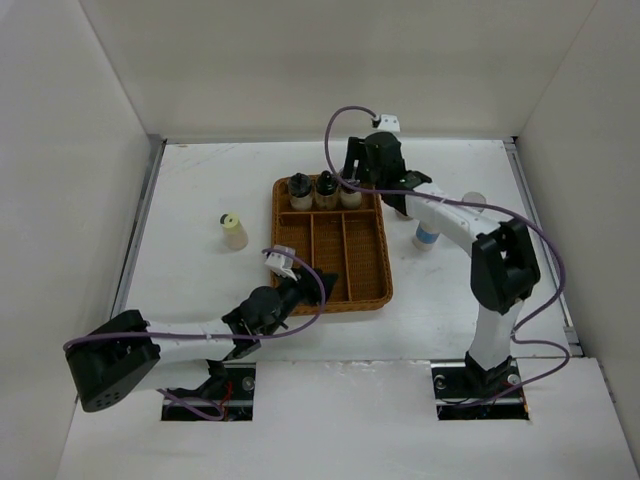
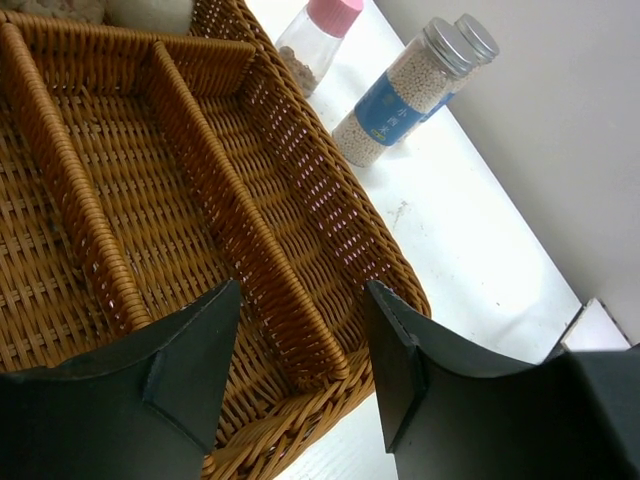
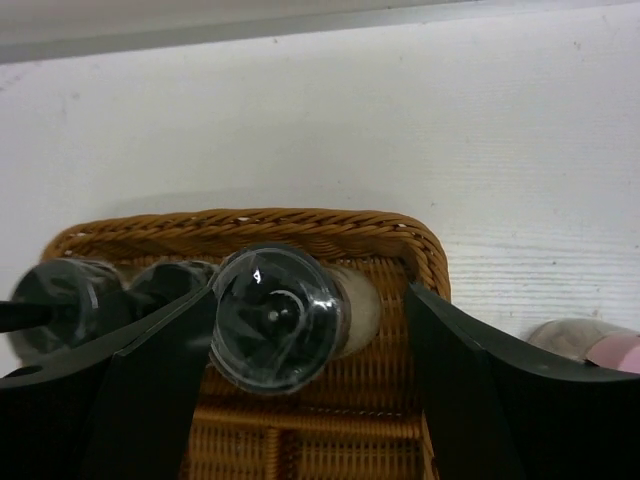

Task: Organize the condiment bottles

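so the right end effector [image 3: 308, 305] is spread wide around a dark-capped bottle [image 3: 278, 318] in the tray's [image 3: 250, 222] far right corner, looks like a drop-off, while the left end effector [image 2: 300, 345] hangs apart and empty over its near edge

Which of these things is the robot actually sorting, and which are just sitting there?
Being sorted: three dark-capped bottles, yellow-capped bottle, pink-capped bottle, two silver-capped bottles.
Just there: wicker tray, which only holds them; white table.
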`<state>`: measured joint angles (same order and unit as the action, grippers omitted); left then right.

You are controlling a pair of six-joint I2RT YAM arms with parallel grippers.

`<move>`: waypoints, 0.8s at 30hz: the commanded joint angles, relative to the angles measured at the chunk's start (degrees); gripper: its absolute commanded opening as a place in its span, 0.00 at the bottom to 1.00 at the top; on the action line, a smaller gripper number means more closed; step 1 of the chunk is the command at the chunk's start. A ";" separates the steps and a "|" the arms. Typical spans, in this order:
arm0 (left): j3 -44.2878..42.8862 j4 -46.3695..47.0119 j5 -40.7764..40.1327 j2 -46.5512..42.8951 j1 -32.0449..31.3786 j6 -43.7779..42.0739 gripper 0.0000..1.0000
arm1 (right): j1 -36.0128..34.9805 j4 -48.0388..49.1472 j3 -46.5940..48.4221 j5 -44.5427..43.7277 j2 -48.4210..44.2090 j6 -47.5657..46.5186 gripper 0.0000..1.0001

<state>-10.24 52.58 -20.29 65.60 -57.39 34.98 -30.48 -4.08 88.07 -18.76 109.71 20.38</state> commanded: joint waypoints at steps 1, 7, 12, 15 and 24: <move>-0.39 1.83 1.05 -2.58 0.04 0.44 0.51 | -0.94 1.36 -0.61 -0.30 -8.71 3.96 0.83; -1.01 1.56 0.34 -1.45 -0.49 0.09 0.51 | -2.61 0.30 -8.17 -2.59 -19.34 3.79 0.81; -2.50 2.09 -0.01 1.10 -1.10 -0.26 0.51 | -2.61 1.96 -17.12 -2.68 -26.82 3.70 0.40; -5.65 -2.28 0.17 -0.64 -0.75 -0.09 0.43 | -4.36 4.68 -23.54 -2.77 -29.99 4.40 0.16; -23.76 -34.71 -9.84 -5.48 7.22 0.53 0.36 | -12.45 14.08 -34.71 -3.21 -35.79 6.77 0.11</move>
<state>-29.91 28.71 -23.83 62.17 -54.37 35.40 -42.35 1.52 55.35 -21.19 78.26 25.12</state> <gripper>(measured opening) 0.359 0.112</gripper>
